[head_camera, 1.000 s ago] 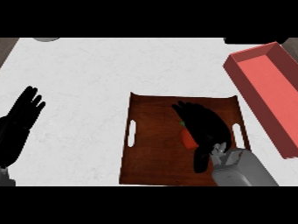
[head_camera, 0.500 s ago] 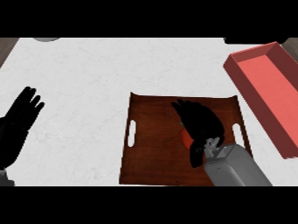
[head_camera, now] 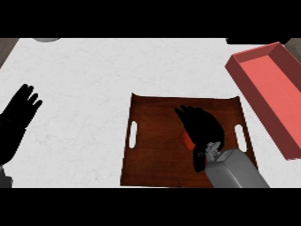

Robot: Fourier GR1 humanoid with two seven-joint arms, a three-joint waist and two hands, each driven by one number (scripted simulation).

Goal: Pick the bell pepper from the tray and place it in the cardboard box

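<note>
Worktop (head_camera: 87, 75) of pale stone is occupied, well left of the tray (head_camera: 154, 132), by the left hand (head_camera: 13, 121), which is held open with fingers up and at rest. On the tray itself, right of its middle, the bell pepper (head_camera: 187, 141) is seen only as a red sliver, since it is covered by the right hand (head_camera: 201, 130). That hand's fingers are laid out straight over the pepper, and nothing is yet enclosed by them. Just right of the tray, and angled away from it, the reddish cardboard box (head_camera: 270, 88) is set. A grasp is judged to be the step in hand. The pepper could be pushed along the smooth tray, or rolled out from under the palm, if the fingers are closed off-centre; because it is hidden, the fit cannot be checked. In the carry, the box wall nearest the tray could be clipped if too little height is gained.
</note>
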